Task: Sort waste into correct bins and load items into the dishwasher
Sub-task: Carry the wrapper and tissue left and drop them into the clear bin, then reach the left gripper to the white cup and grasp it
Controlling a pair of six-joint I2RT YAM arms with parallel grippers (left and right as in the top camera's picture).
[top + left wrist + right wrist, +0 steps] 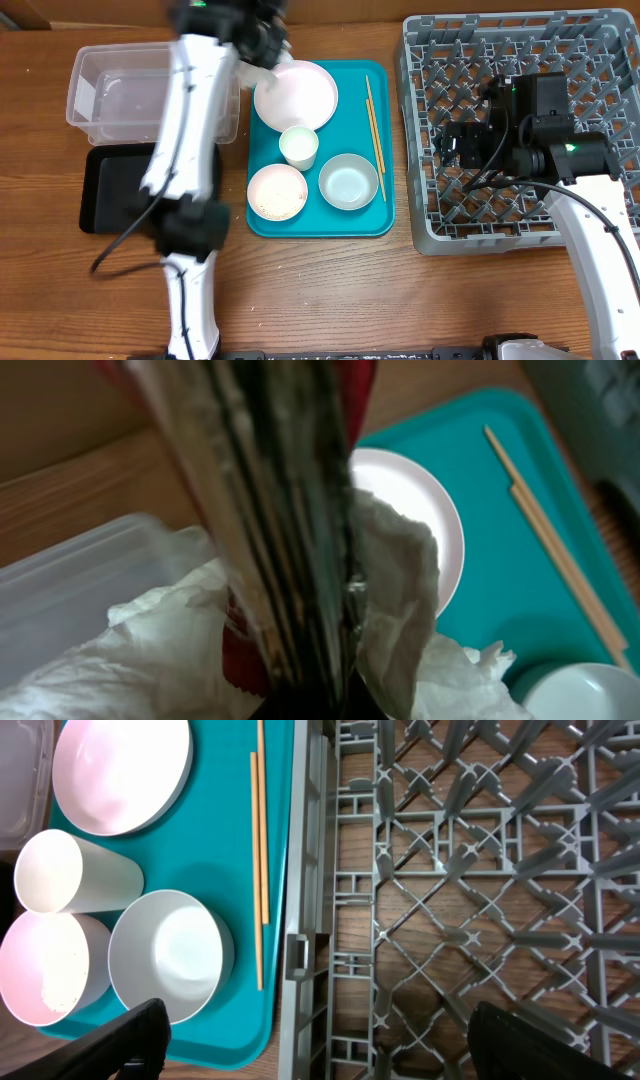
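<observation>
Bowls come first on the teal serving tray (385, 222): a small pale pink bowl (275, 191) with a few loose white rice grains (48, 1004) in it, and just to its right a small whitish bowl (348, 181). Behind and between them stands a small white cup (299, 147), and behind that lies a round pale pink plate (305, 95). Two thin wooden chopsticks (374, 125) lie lengthwise along the tray's right side.

Left of it on the wooden counter (330, 290), a shallow black rectangular tray (110, 195) sits nearer, with a clear plastic rectangular tub (110, 95) beyond it.

On the right, the right claw (462, 145) hangs over the large grey plastic dish rack (450, 60), its fingers spread wide and holding nothing.

Farthest back, the left claw (265, 45) is pinched closed on crumpled white tissue (400, 575). A red crinkly snack wrapper (243, 655) is caught alongside. The bundle is raised between the tub's corner and the plate's left rim.
</observation>
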